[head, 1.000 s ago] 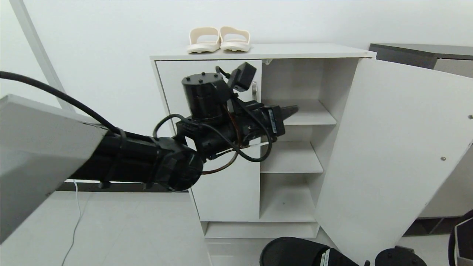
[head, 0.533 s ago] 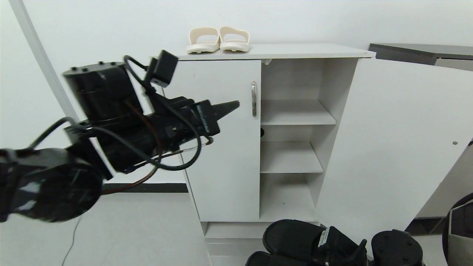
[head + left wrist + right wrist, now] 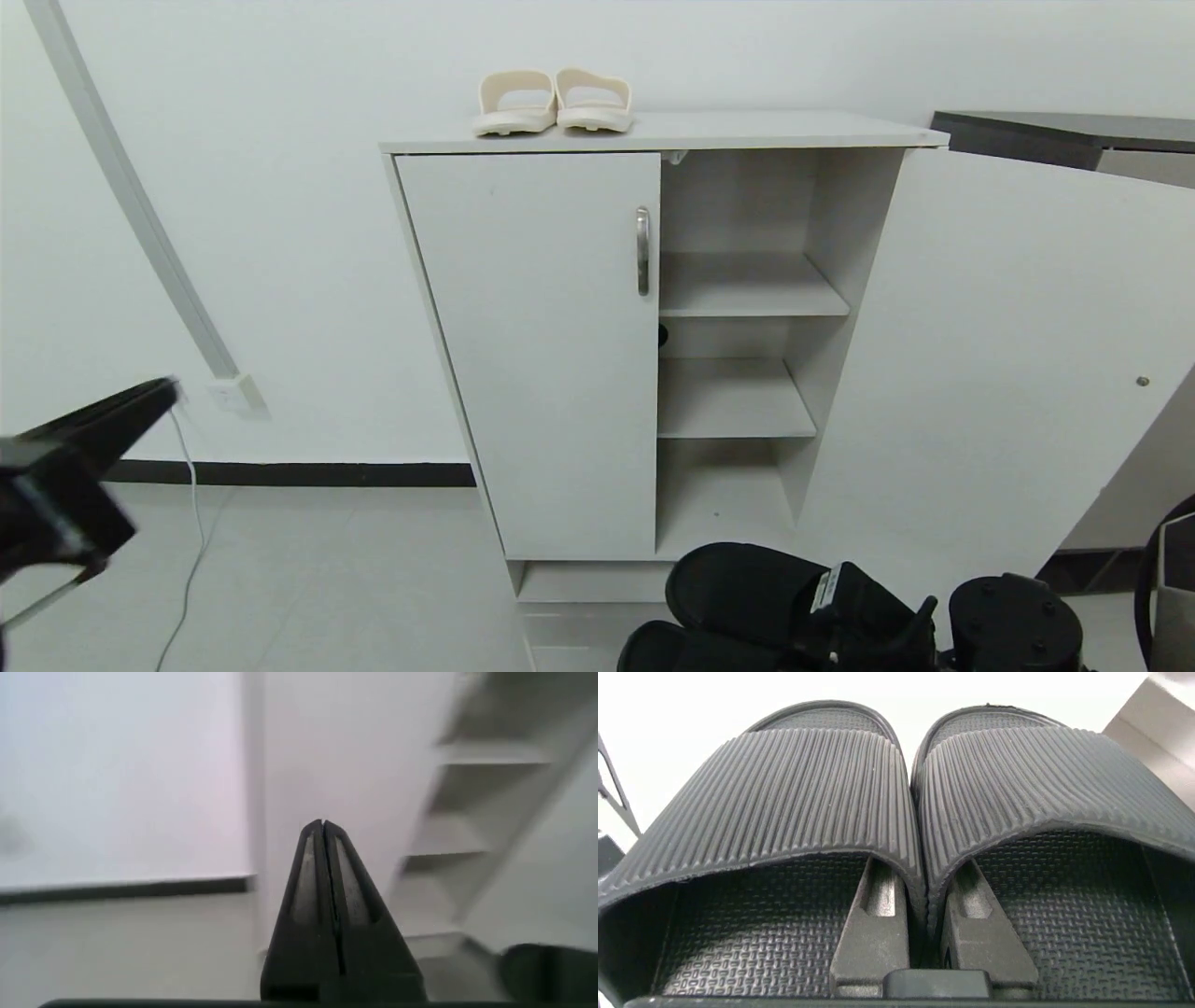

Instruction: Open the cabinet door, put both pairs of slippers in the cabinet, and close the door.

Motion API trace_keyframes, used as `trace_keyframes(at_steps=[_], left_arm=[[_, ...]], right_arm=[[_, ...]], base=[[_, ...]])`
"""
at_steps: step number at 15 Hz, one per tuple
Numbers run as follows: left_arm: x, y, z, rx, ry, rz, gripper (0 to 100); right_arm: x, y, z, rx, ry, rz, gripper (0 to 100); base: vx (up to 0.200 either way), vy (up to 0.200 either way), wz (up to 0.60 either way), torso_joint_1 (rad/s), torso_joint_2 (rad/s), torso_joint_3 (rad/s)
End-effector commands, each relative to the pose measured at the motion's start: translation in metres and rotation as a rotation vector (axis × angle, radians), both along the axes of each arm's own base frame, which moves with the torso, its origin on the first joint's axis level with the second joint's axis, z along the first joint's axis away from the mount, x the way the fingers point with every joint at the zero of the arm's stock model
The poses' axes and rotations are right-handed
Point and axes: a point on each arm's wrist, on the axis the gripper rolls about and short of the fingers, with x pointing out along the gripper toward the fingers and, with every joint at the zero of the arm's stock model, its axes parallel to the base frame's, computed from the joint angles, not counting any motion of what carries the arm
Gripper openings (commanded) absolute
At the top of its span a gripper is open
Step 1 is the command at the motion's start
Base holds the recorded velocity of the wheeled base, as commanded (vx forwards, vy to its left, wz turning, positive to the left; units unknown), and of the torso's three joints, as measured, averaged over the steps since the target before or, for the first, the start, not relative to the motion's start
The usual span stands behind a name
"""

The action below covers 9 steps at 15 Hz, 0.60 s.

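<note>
Right gripper (image 3: 922, 877): is clenching the pair of black ribbed rubber slippers (image 3: 822, 784), one finger under each strap, low down before the cabinet's foot.
Left gripper (image 3: 322, 829): is hanging off to the cabinet's left, jaws pressed together, grasping nothing.
White wooden cabinet (image 3: 747, 131): right door (image 3: 999, 373) is standing wide open, left door (image 3: 551, 373) shut.
Cream slide slippers (image 3: 553, 101): are sitting side by side on the cabinet top, near its back edge, left of centre.
</note>
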Motion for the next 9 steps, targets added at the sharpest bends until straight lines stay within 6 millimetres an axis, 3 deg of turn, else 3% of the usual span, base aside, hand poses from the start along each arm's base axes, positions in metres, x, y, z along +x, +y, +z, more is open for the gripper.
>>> trace_keyframes(at_steps=[1, 3, 6, 9], left_arm=[[-0.091, 0.030, -0.063, 0.035, -0.017, 0.366, 0], [-0.108, 0.030, -0.104, 0.040, 0.003, 0.427, 0], [-0.117, 0.030, -0.143, 0.036, -0.022, 0.412, 0], [-0.115, 0.028, -0.146, 0.030, -0.038, 0.309, 0]], right_arm=[[0.004, 0.002, 0.001, -0.003, -0.020, -0.054, 0], [0.010, 0.007, 0.002, 0.019, -0.023, -0.145, 0], [0.020, 0.015, 0.005, 0.063, -0.037, -0.206, 0], [0.022, 0.016, 0.002, 0.054, -0.032, -0.218, 0]], base=[[0.000, 0.000, 0.00, 0.000, 0.00, 0.000], [0.000, 0.000, 0.00, 0.000, 0.00, 0.000], [0.000, 0.000, 0.00, 0.000, 0.00, 0.000], [0.000, 0.000, 0.00, 0.000, 0.00, 0.000]])
